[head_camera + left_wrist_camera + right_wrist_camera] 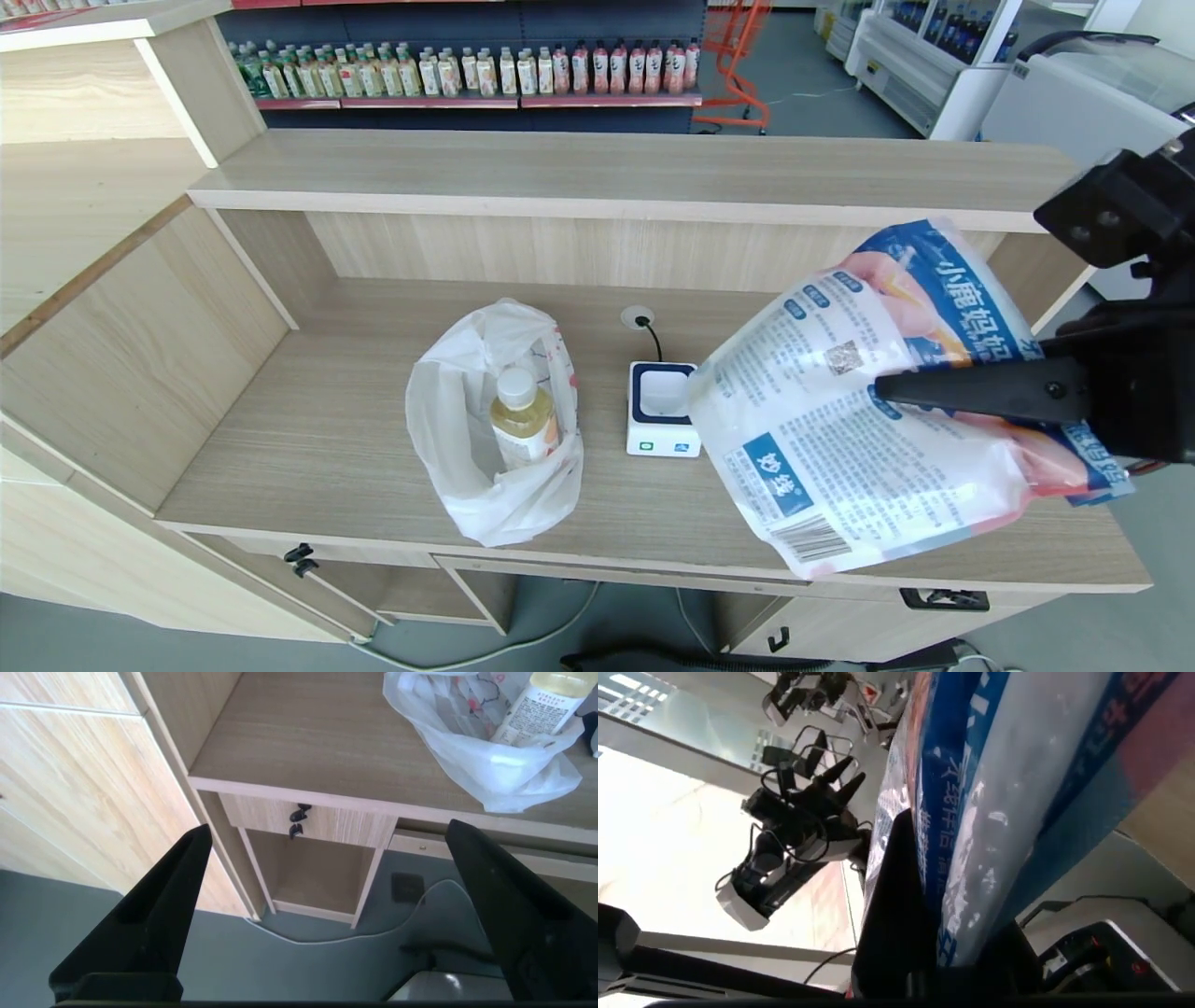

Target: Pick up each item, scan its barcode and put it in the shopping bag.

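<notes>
Head view: where is the large white-and-blue plastic packet (840, 439)?

"Aloft and slanting, pinched in the black right gripper (887, 390), just right of the small white scanner box (663, 439); barcode at its near lower corner."

"And the white plastic shopping bag (439, 439)?"

"Left of the scanner. The left gripper (329, 829) gapes wide, in front of the pale wooden counter (327, 420)."

Blue-white printed pouch (822, 420) aloft beside scanner (658, 425); bottle (521, 420) upright in white bag (448, 439)
</notes>
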Controlling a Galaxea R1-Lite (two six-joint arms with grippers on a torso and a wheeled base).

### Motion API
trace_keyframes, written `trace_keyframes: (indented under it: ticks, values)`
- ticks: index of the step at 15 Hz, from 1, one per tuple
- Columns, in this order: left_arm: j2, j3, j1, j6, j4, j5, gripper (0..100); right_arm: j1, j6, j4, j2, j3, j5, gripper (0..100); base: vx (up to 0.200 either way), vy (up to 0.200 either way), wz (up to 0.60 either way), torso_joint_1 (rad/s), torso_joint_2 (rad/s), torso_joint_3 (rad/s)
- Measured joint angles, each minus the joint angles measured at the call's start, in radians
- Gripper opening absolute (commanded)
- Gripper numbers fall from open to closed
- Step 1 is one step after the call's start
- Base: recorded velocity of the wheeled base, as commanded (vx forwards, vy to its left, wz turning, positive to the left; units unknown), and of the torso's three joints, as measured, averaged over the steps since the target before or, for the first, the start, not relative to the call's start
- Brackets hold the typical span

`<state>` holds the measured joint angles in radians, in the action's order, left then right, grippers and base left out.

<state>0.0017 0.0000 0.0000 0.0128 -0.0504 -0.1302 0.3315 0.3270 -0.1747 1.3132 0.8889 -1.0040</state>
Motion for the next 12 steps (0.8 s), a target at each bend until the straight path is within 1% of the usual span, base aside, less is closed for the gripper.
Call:
trace_keyframes:
  ticks: [1,3,4,5,7,8,9,10,12]
  values:
    - [0.0,0.0,0.0,0.0,0.0,0.0,100,-0.027,-0.182,0.0,0.008,-0.009,0.005,0,0.0,0.0,0.0,0.0,0.0,0.0]
    - [0.0,0.0,0.0,0.0,0.0,0.0,100,-0.121,-0.646,0.0,0.053,-0.021,0.018,0,0.0,0.0,0.0,0.0,0.0,0.0]
    - [0.0,0.0,0.0,0.0,0.0,0.0,100,-0.171,-0.819,-0.001,0.101,-0.022,0.044,0,0.0,0.0,0.0,0.0,0.0,0.0]
    - [0.0,0.0,0.0,0.0,0.0,0.0,100,-0.207,-0.925,-0.003,0.155,-0.019,0.079,0,0.0,0.0,0.0,0.0,0.0,0.0]
    - [0.0,0.0,0.0,0.0,0.0,0.0,100,-0.248,-1.099,-0.035,0.275,0.011,0.127,0,0.0,0.0,0.0,0.0,0.0,0.0]
    - [0.0,0.0,0.0,0.0,0.0,0.0,100,-0.252,-1.167,-0.082,0.331,0.03,0.138,0,0.0,0.0,0.0,0.0,0.0,0.0]
    - [0.0,0.0,0.0,0.0,0.0,0.0,100,-0.248,-1.214,-0.164,0.382,0.047,0.142,0,0.0,0.0,0.0,0.0,0.0,0.0]
    - [0.0,0.0,0.0,0.0,0.0,0.0,100,-0.236,-1.237,-0.254,0.431,0.061,0.142,0,0.0,0.0,0.0,0.0,0.0,0.0]
    - [0.0,0.0,0.0,0.0,0.0,0.0,100,-0.206,-1.246,-0.351,0.505,0.076,0.134,0,0.0,0.0,0.0,0.0,0.0,0.0]
